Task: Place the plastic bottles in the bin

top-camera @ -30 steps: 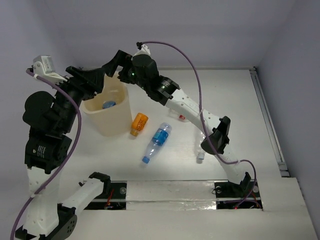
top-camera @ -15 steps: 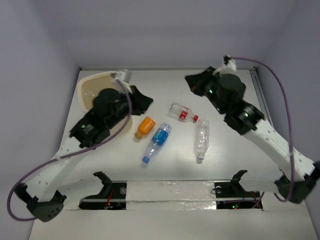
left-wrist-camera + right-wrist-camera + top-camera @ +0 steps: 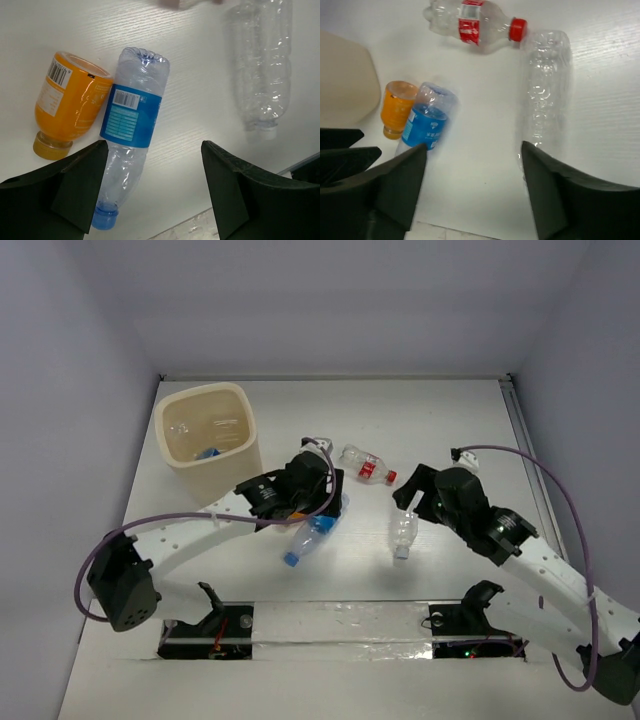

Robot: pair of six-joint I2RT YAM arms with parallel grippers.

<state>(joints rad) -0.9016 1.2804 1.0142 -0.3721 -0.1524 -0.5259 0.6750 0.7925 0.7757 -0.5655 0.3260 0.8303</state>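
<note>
Both arms have swung in low over the loose bottles on the bench (image 3: 450,420). Now the left claw (image 3: 154,145) hangs wide and empty above the blue bottle (image 3: 132,117), which lies beside the orange bottle (image 3: 70,102). The right claw (image 3: 472,147) is also wide and empty, near the clear bottle (image 3: 545,90). The bin (image 3: 200,470) stands far-left. This looks like the reach: next, each claw should drop and straddle its bottle's body.

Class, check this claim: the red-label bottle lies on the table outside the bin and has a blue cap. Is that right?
No. Its cap is red, not blue, as the right wrist view shows. The red-label bottle does lie on the table outside the bin.
</note>
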